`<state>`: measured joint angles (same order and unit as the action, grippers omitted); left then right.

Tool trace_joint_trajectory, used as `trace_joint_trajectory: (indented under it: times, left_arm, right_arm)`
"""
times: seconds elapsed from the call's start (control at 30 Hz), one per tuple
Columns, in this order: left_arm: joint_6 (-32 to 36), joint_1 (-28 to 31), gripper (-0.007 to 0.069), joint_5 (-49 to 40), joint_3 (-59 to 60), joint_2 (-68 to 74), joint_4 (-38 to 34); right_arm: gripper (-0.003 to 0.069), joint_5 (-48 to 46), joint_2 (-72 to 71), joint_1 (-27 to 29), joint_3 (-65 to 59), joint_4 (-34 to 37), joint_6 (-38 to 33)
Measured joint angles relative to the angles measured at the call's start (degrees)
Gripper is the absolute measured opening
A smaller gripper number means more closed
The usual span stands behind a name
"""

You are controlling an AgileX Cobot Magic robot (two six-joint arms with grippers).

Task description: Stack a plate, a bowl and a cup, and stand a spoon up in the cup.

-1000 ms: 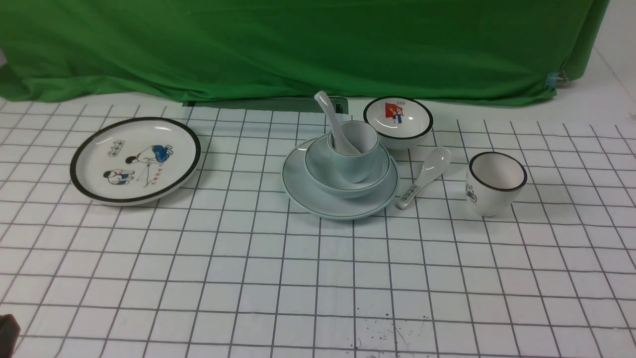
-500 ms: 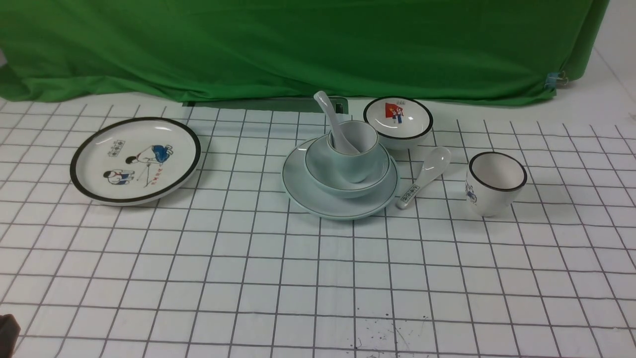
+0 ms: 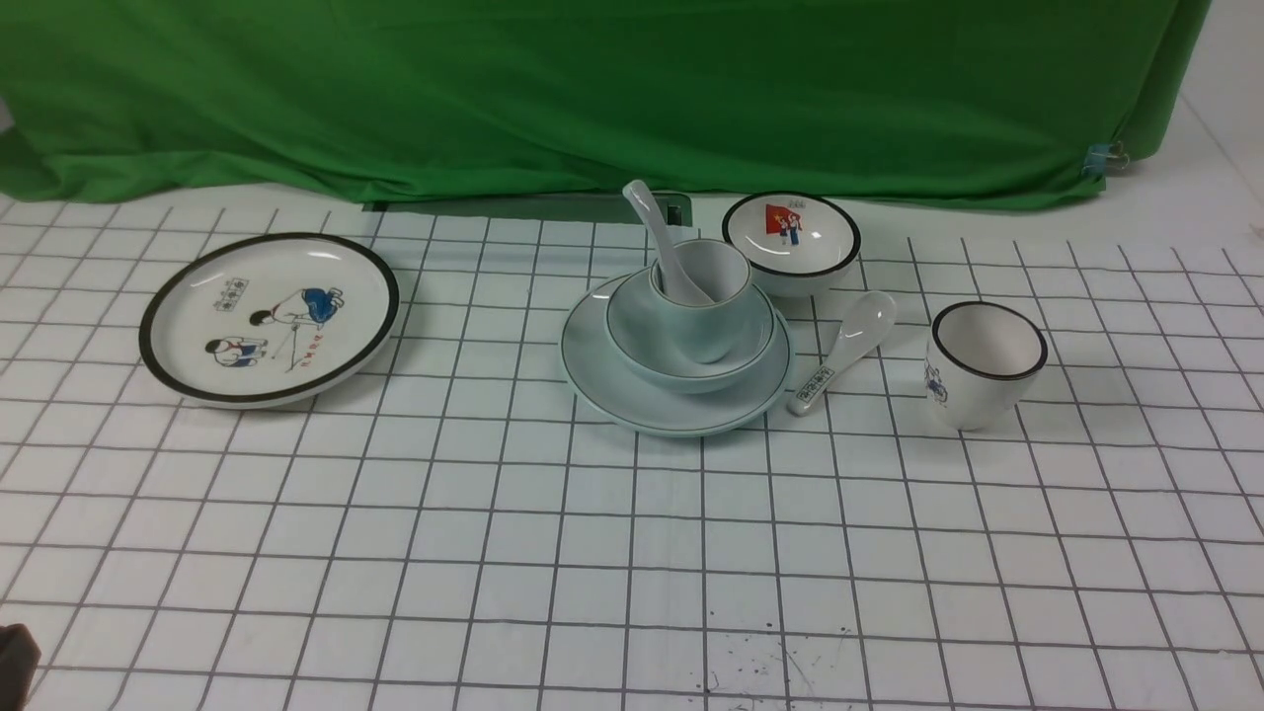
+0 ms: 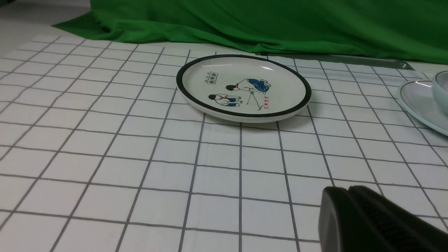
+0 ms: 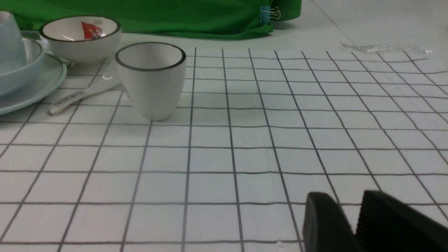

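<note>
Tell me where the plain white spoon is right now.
In the front view the spoon stands in the cup near the table's middle, atop the bowl and plate, its handle leaning toward the green cloth.

Glossy ceramic spoon [image 3: 660, 245], matt cloth [image 3: 592, 89]

I see the plate [image 3: 632, 400] at the table's [image 3: 553, 553] middle, with the bowl [image 3: 642, 346] on it, the cup [image 3: 703, 296] in the bowl and the spoon [image 3: 657, 237] standing in the cup. To the stack's left lies the cartoon plate [image 3: 269, 318]. Behind it to the right sits the pictured bowl [image 3: 791, 242], with the patterned spoon [image 3: 844, 348] just right of the plate and the drawn cup [image 3: 983, 363] farther right.
</note>
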<state>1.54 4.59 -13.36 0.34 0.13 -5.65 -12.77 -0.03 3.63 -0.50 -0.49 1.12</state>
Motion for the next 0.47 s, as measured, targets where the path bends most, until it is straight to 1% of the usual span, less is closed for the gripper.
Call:
trace_joint_trajectory:
  times: [0.47]
  left_arm:
    - [-0.05,0.00,-0.0030,0.06,0.00,0.00,0.00]
  right_arm:
    - [0.0237,0.00,0.00,0.00,0.00,0.00,0.17]
